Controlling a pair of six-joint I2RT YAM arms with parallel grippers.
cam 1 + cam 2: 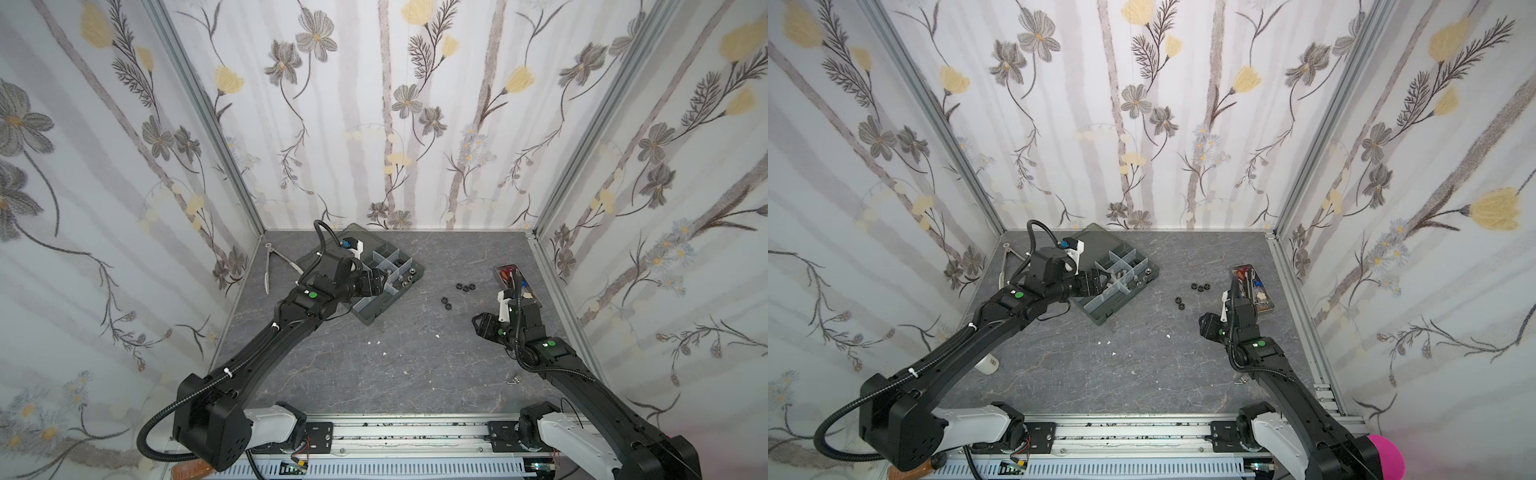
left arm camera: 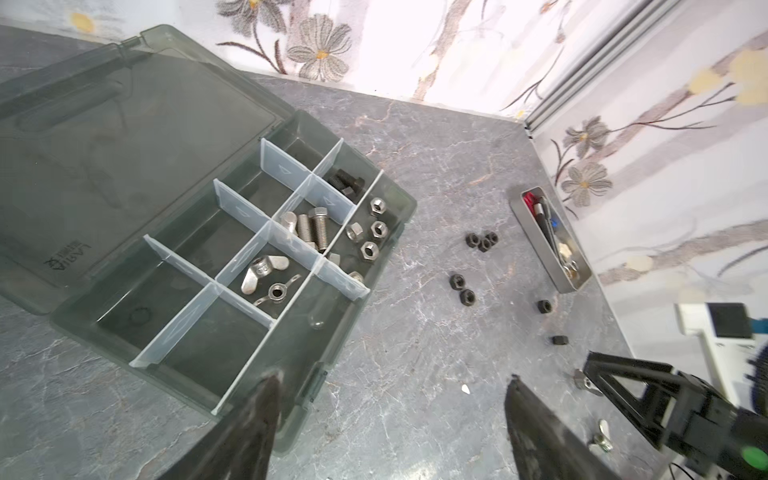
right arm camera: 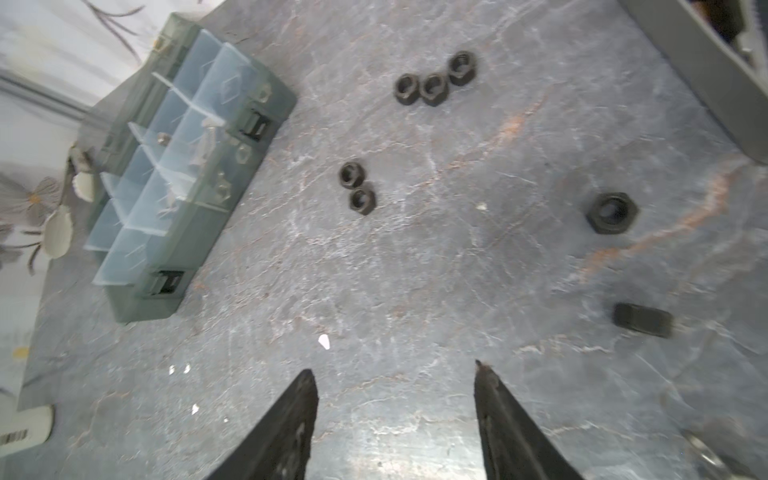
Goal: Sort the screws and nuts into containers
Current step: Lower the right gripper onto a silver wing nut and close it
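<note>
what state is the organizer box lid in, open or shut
Open: the lid is swung back off the organizer box, leaving the compartments exposed from above, with silver bolts visible inside.

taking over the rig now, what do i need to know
Left gripper: open, empty, above the organizer box.
Right gripper: open, empty, above the table near loose black nuts.
Done: silver bolts, a black bolt and silver nuts lie in separate compartments.
Left: seven black nuts on the table, in a three, a pair and two singles.
</note>
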